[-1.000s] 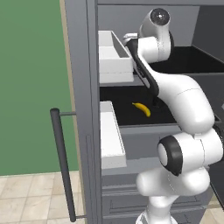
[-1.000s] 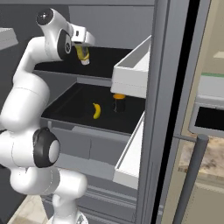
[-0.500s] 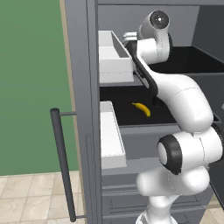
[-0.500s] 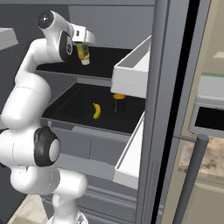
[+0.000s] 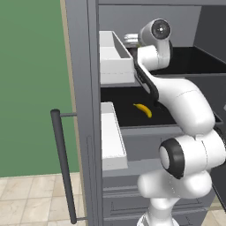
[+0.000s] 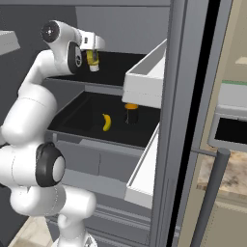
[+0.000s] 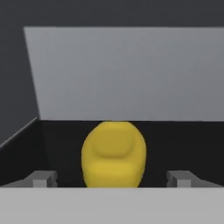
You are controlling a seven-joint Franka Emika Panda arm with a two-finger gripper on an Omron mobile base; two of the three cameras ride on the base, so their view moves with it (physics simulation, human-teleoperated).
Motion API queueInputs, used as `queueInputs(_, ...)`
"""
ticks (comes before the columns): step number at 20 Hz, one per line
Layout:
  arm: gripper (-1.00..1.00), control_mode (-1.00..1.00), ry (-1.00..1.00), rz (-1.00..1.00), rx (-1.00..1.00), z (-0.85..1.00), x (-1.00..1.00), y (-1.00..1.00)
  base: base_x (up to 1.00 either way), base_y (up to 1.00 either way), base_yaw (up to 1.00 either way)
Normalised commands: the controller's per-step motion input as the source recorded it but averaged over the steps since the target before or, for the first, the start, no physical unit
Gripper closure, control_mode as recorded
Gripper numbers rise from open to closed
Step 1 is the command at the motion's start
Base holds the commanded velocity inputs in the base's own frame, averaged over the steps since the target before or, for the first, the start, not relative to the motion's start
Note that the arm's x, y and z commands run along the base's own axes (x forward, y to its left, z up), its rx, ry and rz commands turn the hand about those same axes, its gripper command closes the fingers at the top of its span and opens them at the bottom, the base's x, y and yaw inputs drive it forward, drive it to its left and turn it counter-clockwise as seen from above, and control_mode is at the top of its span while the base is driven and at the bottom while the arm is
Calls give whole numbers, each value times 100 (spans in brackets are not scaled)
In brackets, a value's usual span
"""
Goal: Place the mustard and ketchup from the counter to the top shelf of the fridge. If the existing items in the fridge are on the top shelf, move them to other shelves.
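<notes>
Near the top left of the right base view, the white arm's two-finger gripper (image 6: 92, 60) reaches into the tall grey fridge (image 6: 176, 96) at the level of its uppermost flat black shelf (image 6: 120, 67). Between the fingers sits the small yellow mustard squeeze bottle (image 6: 91, 59), seen just below the white hand. At the bottom centre of the hand view the same yellow bottle (image 7: 114, 154) fills the space between the two grey fingertips (image 7: 41, 178), with a dark gap on either side of it; the jaws stand wide apart and neither tip touches the plastic. Black shelf surface lies around the bottle and a pale grey back wall rises behind it. Whether the bottle's base rests on the shelf I cannot tell.

Lower in the right base view, near the middle of the frame, the next black shelf (image 6: 82, 116) carries a small curved yellow banana (image 6: 106, 122) and, just to its right, a short dark cylinder with an orange top (image 6: 130, 113); the two are near each other but apart. From the left base view the banana (image 5: 143, 110) lies at centre frame on that lower shelf, beside the arm's white elbow. White door bins (image 5: 112, 59) project at upper centre, and a long dark bar handle (image 5: 64, 167) stands at lower left.
</notes>
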Motion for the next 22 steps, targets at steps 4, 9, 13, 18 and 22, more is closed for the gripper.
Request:
queueInputs(4, -100, -100, -13, 0, 0, 0, -39, 0, 0, 0, 0)
queueInputs(9, -100, -100, -13, 0, 0, 0, -99, -1, 0, 0, 0)
queueInputs(13, -100, -100, -12, 0, 0, 1, -100, 0, 0, 0, 0)
queueInputs(18, -100, -100, -10, 0, 0, 9, -100, -2, 0, 0, 0)
queueInputs(22, -100, -100, -1, 0, 0, 4, -100, -12, 0, 0, 0)
